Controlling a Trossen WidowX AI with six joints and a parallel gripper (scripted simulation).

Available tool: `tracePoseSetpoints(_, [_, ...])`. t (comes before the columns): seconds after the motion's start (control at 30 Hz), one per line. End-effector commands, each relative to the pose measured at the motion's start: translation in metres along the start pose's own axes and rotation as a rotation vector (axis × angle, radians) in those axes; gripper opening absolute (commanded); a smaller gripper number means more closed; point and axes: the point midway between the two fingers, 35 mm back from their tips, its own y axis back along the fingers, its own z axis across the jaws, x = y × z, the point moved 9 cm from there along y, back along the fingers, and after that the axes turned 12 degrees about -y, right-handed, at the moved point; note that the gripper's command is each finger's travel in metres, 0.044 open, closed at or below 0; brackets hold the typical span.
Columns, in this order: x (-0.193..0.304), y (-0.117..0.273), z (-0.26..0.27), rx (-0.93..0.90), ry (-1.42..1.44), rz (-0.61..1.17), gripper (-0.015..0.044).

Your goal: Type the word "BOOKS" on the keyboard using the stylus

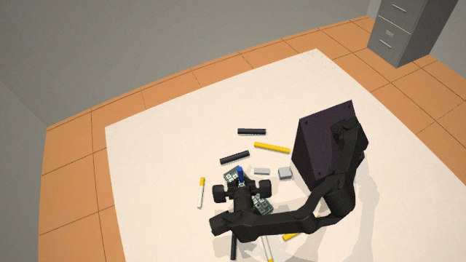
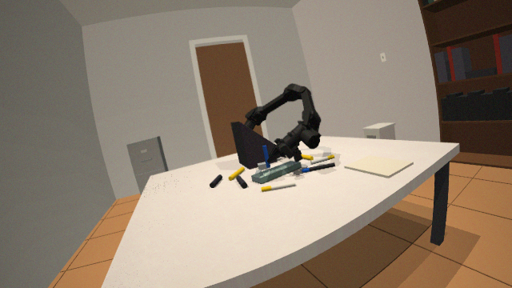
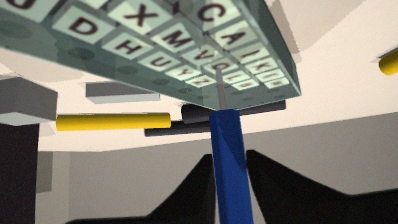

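Steering stylus: the blue stylus (image 1: 240, 174) (image 2: 266, 156) (image 3: 230, 170) is clamped in the claw (image 1: 241, 185) (image 2: 285, 154) (image 3: 229, 159), long axis near upright, grey tip reaching beyond the fingers.
Keyboard: green keyboard (image 1: 265, 207) (image 2: 276, 173) (image 3: 150, 66) beneath the claw, running askew under it in the top view.
Key O: the tip overlaps it in the wrist view; contact cannot be told.
Next press: probably straight down, if O is the target; sideways drift could catch V or L.
Surface: the pale surface (image 1: 164, 145) (image 2: 200, 224) (image 3: 75, 140) carries a yellow rod (image 1: 271, 147) (image 2: 237, 174) (image 3: 114, 122) and a dark wedge-shaped block (image 1: 317, 145) (image 2: 252, 148) (image 3: 17, 175) beside the keyboard area.
Room: brown door (image 2: 226, 100), grey cabinet (image 1: 386, 40) (image 2: 146, 164), orange tiles.
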Motion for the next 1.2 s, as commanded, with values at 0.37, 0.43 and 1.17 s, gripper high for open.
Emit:
tracePoseSetpoints(0.37, [-0.002,-0.001,0.000,0.001,-0.007,-0.004,0.0081])
tracePoseSetpoints(0.43, [-0.001,0.000,-0.001,0.001,-0.007,-0.003,0.0081])
tracePoseSetpoints(1.17, [0.027,0.018,-0.009,0.009,-0.017,-0.011,0.0000])
